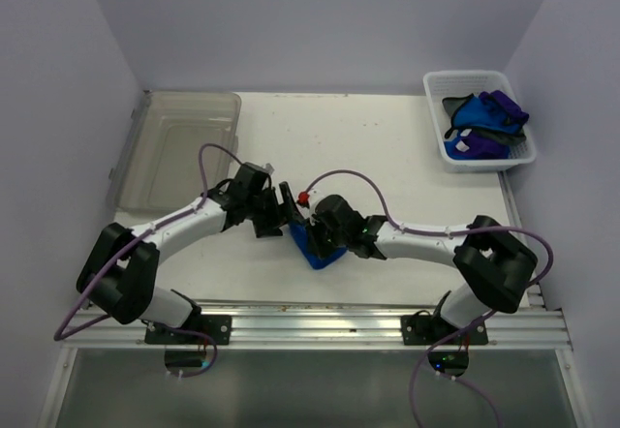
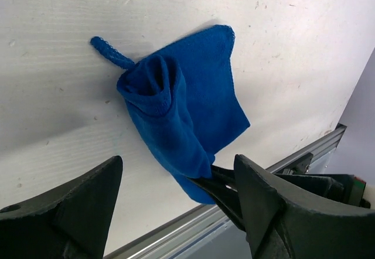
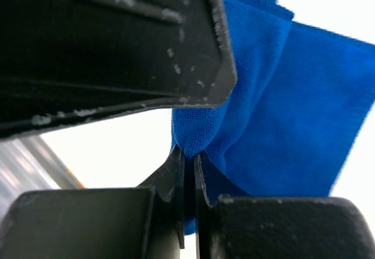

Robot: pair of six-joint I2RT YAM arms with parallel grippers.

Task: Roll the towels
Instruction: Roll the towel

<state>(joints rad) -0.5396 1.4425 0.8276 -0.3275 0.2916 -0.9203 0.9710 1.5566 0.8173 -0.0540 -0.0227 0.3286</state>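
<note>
One bright blue towel lies partly rolled at the near middle of the table. In the left wrist view the towel shows a rolled tube end at the upper left, a flat flap on the right and a small hanging loop. My right gripper is shut on the towel's near corner; its fingers pinch the cloth at the right gripper. My left gripper is open, its fingers spread wide just short of the towel and holding nothing. It sits left of the towel.
A white basket at the back right holds more blue towels and purple ones. A clear plastic bin stands at the back left. An aluminium rail runs along the near table edge, close to the towel.
</note>
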